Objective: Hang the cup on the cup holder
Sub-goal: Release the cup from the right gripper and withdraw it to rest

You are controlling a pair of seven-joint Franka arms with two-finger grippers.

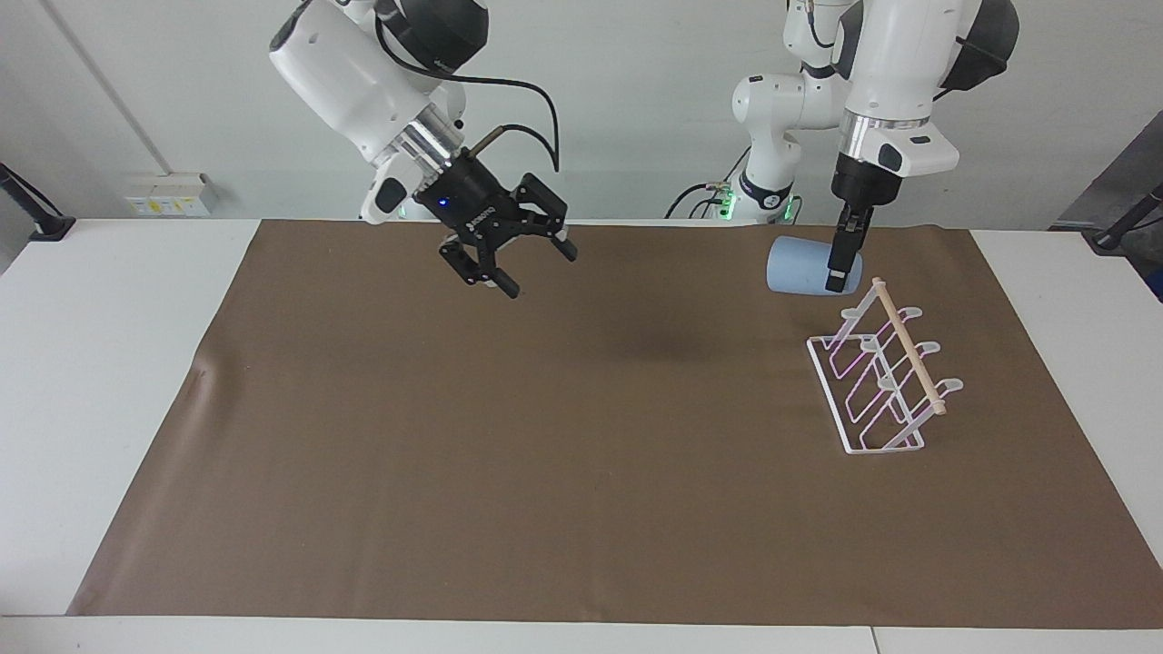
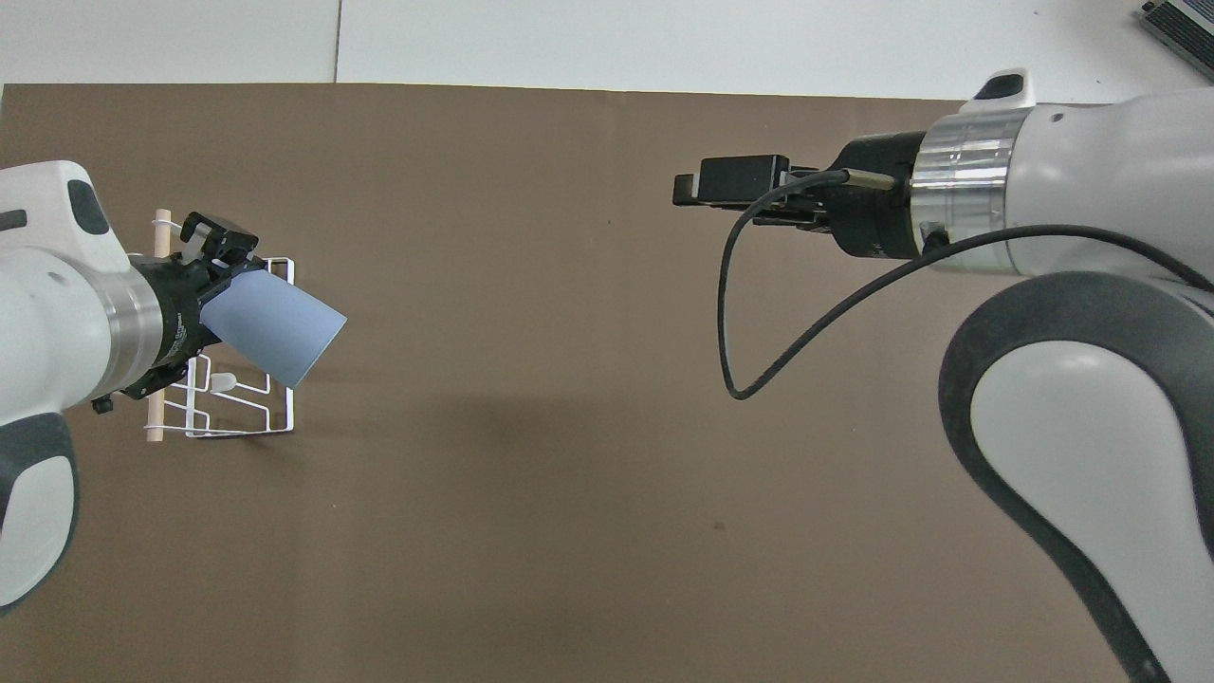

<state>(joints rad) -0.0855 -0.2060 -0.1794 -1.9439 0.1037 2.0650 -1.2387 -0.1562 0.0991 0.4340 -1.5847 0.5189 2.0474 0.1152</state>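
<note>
My left gripper (image 1: 840, 272) is shut on the narrow base end of the light-blue cup (image 1: 800, 265) and holds it on its side in the air. The cup (image 2: 275, 328) hangs high over the mat by the cup holder's long side. The white wire cup holder (image 1: 879, 381) with its wooden dowel stands on the brown mat toward the left arm's end of the table. In the overhead view the left gripper (image 2: 213, 275) and the cup cover part of the holder (image 2: 237, 417). My right gripper (image 1: 518, 263) is open and empty, raised over the mat toward the right arm's end.
The brown mat (image 1: 563, 472) covers most of the white table (image 1: 100, 363). The right arm's black cable (image 2: 749, 313) loops below its wrist. A wall socket box (image 1: 168, 193) sits at the table's edge near the right arm's base.
</note>
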